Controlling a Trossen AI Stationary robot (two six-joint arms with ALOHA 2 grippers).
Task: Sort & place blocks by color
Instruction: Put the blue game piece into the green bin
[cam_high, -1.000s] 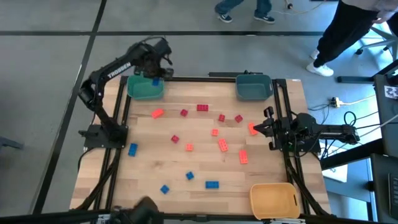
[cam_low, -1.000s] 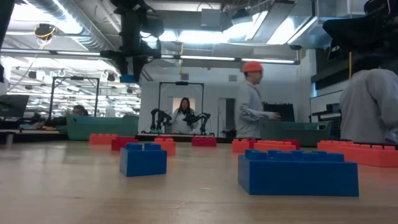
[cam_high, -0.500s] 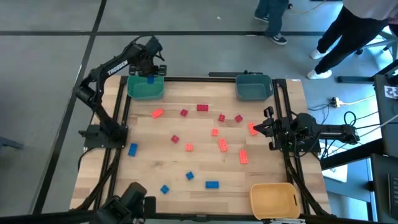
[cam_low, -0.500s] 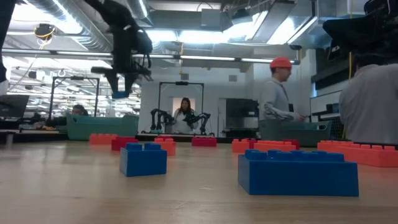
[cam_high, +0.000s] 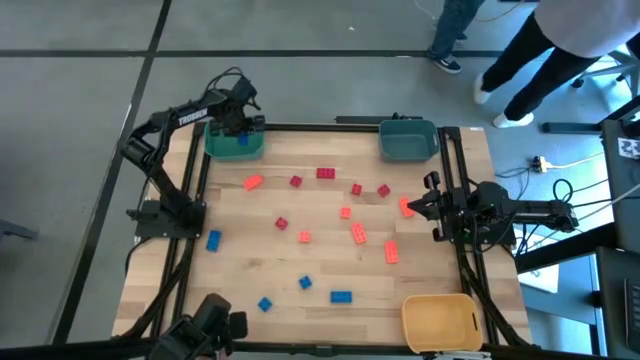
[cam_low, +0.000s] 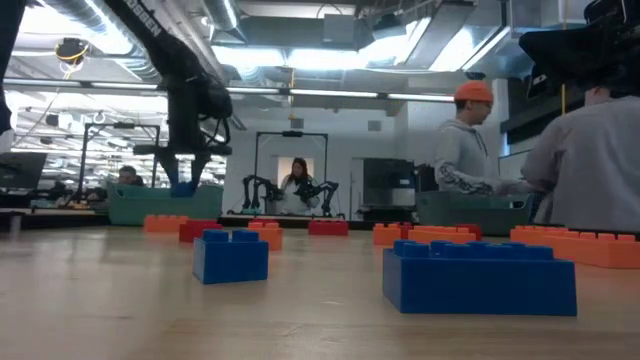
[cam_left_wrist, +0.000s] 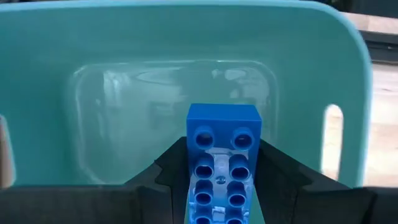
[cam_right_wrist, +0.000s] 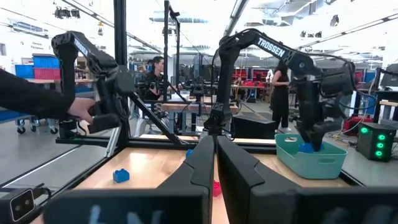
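My left gripper (cam_high: 239, 131) hangs over the teal bin (cam_high: 222, 146) at the table's far left corner, shut on a blue block (cam_left_wrist: 222, 149). In the low view the block (cam_low: 182, 187) sits at about the bin's rim height. Red and orange blocks (cam_high: 358, 234) lie scattered across the table's middle, and several blue ones (cam_high: 341, 297) lie nearer the front edge. At the table's right edge my right gripper (cam_right_wrist: 215, 163) is shut on nothing and points level toward the left, just short of an orange block (cam_high: 407, 208). My left gripper pinches the blue block's two long sides (cam_left_wrist: 191, 163) between its two fingers (cam_left_wrist: 171, 174). The fingers point steeply down and run along the block. The block juts out past the fingertips, lifted clear above the bin's floor.
A grey-blue bin (cam_high: 408, 141) stands at the far right corner and a yellow bin (cam_high: 440, 320) at the near right corner. People walk and stand beyond the table's far and right sides. A dark camera mount (cam_high: 212, 322) sits at the near edge.
My left gripper has gone down and toward the table's left edge with the blue block, from high above the teal bin's right end to the bin's rim height over its middle. It has stayed shut on the block.
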